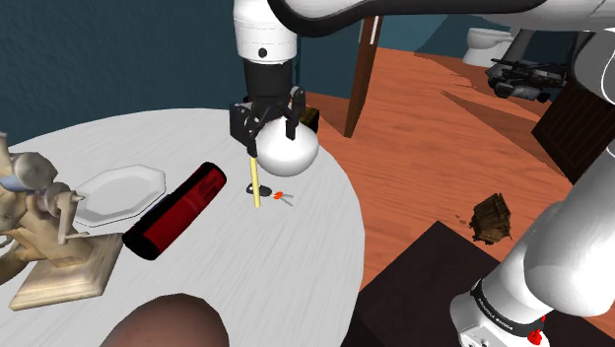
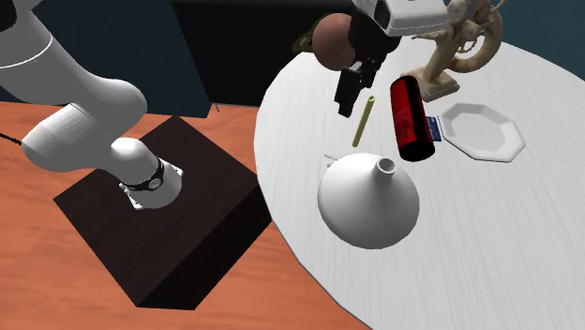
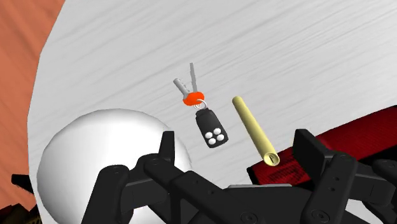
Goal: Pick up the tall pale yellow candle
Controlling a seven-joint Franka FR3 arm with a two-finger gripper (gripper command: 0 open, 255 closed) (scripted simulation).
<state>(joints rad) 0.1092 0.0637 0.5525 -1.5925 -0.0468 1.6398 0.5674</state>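
Arm (image 1: 567,237) rising from near right of shoulder view, then crossing high toward left. White wrist (image 1: 264,34) turned vertical, claw (image 1: 272,138) hanging beneath it, pointing straight down, low over worktop (image 1: 325,227). Both black fingers (image 3: 318,159) spread well apart in wrist view, gripping nothing. Dark joint band low on near link.

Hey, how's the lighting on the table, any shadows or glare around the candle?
Shoulder view: table evenly lit, no glare, no distinct shadow beside the candle. Second exterior view: white cone shades greyer toward its lower edge. Wrist view: candle and keys cast no visible shadows.
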